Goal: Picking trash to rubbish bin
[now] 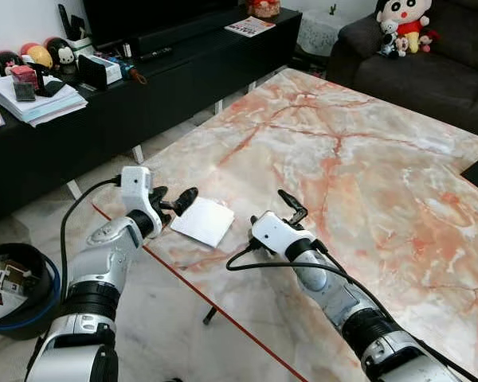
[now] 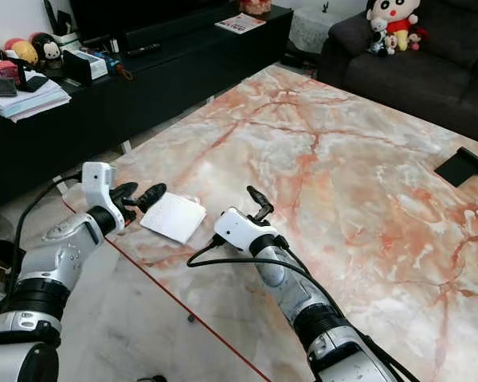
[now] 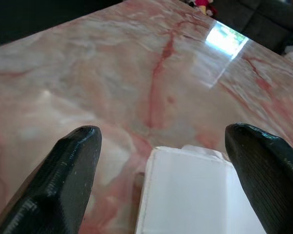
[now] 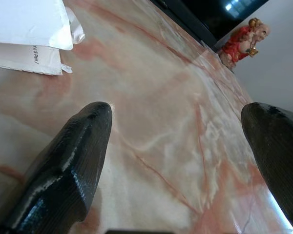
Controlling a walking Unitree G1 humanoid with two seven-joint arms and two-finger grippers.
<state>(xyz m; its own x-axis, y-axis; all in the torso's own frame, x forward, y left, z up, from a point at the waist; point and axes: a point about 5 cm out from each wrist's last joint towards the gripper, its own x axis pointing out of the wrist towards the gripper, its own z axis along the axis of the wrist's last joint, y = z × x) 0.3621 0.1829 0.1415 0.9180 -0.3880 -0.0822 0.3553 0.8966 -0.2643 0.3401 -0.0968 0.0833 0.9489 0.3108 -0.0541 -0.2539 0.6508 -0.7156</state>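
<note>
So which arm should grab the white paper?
Probably the left. Its gripper is at the edge of the white paper, fingers open with the paper on the table below them. The right gripper is beside the paper, pointing across the marble table.

Veined in pink, rust and cream: the marble surface (image 1: 366, 159). White, the flat packet (image 1: 202, 220). Black-fingered, silver-armed, the left pincer (image 1: 174, 204) and right pincer (image 1: 280, 210). Black with blue rim, the rubbish bin (image 1: 16, 286).
</note>
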